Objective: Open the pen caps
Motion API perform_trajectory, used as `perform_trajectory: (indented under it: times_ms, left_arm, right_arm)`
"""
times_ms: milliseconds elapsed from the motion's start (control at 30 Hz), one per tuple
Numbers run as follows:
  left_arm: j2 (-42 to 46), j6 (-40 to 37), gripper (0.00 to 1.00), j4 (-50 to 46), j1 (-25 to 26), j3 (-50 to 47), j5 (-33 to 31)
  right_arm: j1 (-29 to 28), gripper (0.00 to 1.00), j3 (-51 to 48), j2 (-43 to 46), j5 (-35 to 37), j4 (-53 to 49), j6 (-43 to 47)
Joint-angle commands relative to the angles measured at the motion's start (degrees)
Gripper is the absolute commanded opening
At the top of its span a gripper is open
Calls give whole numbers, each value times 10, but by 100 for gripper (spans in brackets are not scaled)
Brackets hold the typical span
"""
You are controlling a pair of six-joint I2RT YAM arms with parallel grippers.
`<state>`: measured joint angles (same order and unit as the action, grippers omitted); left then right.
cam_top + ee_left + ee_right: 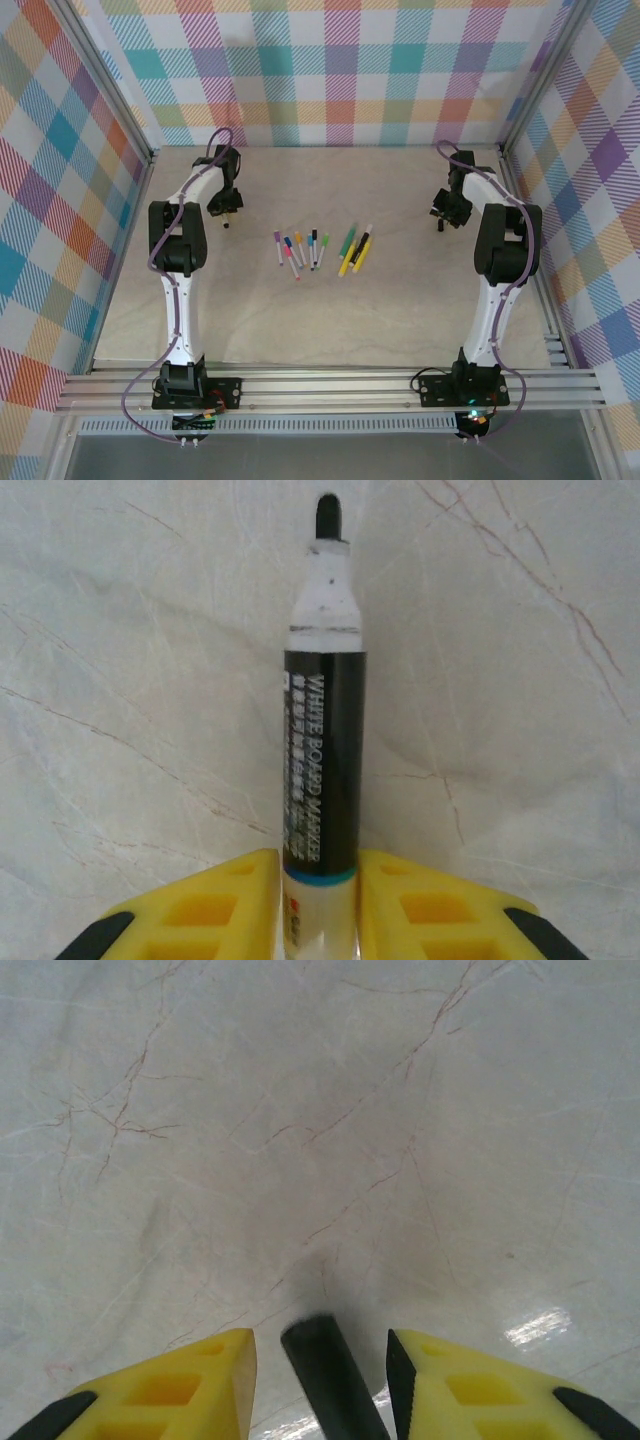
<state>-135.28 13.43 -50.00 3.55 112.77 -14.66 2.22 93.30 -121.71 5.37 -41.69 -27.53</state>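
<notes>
While left fingers (pixel 200 910) gripped the uncapped black pen (pixel 322 750), right fingers (pixel 170 1395) gaped around its cap (pixel 328 1375), likely dropping it next.

The table top (pixel 400 320) is pale, like marble, with thin brownish veins running over it, and the wrist views show these veins clearly. Three walls stand around it: the back wall (pixel 340 70), the left wall (pixel 55 200) and the right wall (pixel 600 210), all in a checked pattern of soft colours — teal, purple, orange, yellow, red. Silver metal posts (pixel 117 85) run up from the back corners, and metal rails (pixel 330 385) lie along the near edge. The light is even; a few bright reflections lie on the surface in the right wrist view.
</notes>
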Motion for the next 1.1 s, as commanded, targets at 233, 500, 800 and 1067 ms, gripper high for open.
perform_trajectory:
  times_ms: [233, 500, 800, 1067]
  left_arm:
    - [5, -2, 29, -41, -5, 35, 14]
    - [111, 4, 31, -51, 10, 22, -50]
    - [328, 55, 34, 39, 155, -177, 49]
    - [306, 100, 35, 113, 352, -226, 86]
  right_arm:
    - [1, 40, 1, -3, -12, -18, 4]
    - [-4, 40, -25, 71, -24, -10, -2]
    - [-84, 48, -233, 281, -61, 60, -14]
    - [-121, 50, -399, 426, -93, 73, -23]
